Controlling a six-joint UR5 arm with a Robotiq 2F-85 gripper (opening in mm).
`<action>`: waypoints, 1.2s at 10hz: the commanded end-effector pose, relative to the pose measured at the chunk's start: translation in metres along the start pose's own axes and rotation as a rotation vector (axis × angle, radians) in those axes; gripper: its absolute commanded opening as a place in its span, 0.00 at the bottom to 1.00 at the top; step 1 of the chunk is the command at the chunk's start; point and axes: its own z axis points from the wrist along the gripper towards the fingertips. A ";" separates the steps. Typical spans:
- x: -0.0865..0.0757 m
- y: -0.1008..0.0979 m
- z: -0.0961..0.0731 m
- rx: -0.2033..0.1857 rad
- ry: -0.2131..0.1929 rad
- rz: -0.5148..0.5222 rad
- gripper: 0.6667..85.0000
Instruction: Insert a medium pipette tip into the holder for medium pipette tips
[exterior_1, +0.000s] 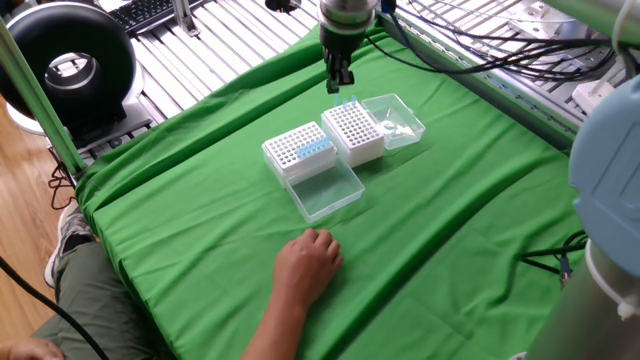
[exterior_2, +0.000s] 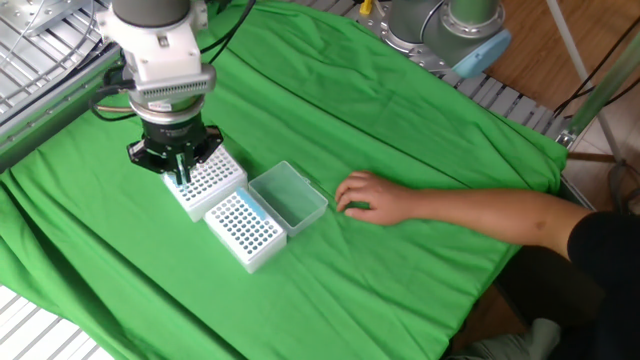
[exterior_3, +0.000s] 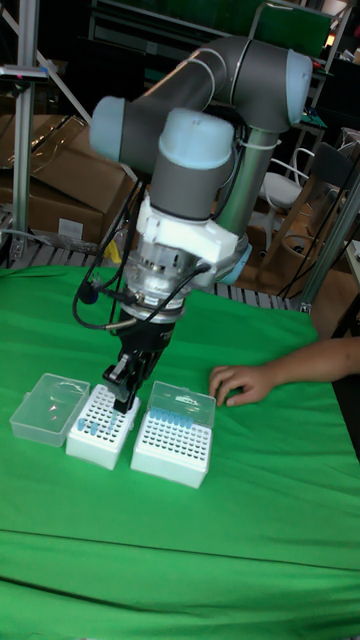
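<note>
Overhead, the gripper (exterior_1: 341, 80) hangs just above the far edge of a white tip holder (exterior_1: 353, 131), its fingers close together; whether they pinch a tip is too small to tell. A few pale blue tips stand at that holder's far edge. A second holder (exterior_1: 298, 149) with blue tips sits beside it, clear lids open. A person's hand (exterior_1: 308, 262) rests on the green cloth (exterior_1: 200, 200), well apart, leaving open room around the boxes.

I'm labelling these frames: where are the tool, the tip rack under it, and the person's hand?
tool (exterior_2: 181, 177), other fixed view, between its fingertips
tip rack (exterior_2: 212, 181), other fixed view, holed top face
hand (exterior_1: 308, 262), one fixed view, back of hand
</note>
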 end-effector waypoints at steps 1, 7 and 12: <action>-0.018 0.011 -0.027 -0.035 -0.011 0.102 0.00; -0.081 0.056 -0.033 -0.186 -0.075 0.535 0.00; -0.095 0.077 -0.022 -0.121 -0.049 0.682 0.00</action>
